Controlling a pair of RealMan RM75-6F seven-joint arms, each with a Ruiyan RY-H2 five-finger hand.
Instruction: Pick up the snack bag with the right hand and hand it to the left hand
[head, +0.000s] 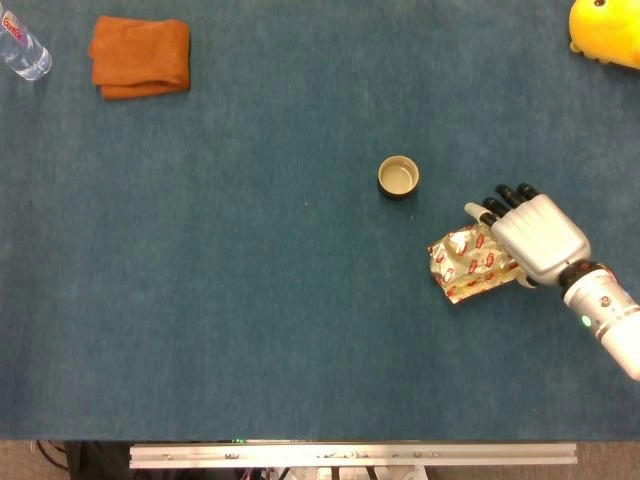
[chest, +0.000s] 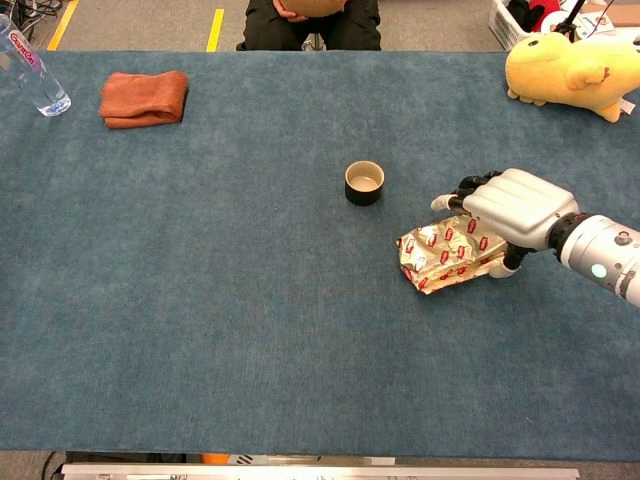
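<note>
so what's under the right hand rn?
The right hand sits over the right end of the snack bag, which lies on the blue table. The bag's covered end is hidden, so whether the fingers actually grip it can't be told.

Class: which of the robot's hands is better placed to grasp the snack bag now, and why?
The right. The right hand sits over the snack bag's right end, fingers spread; the left hand shows in neither view.
</note>
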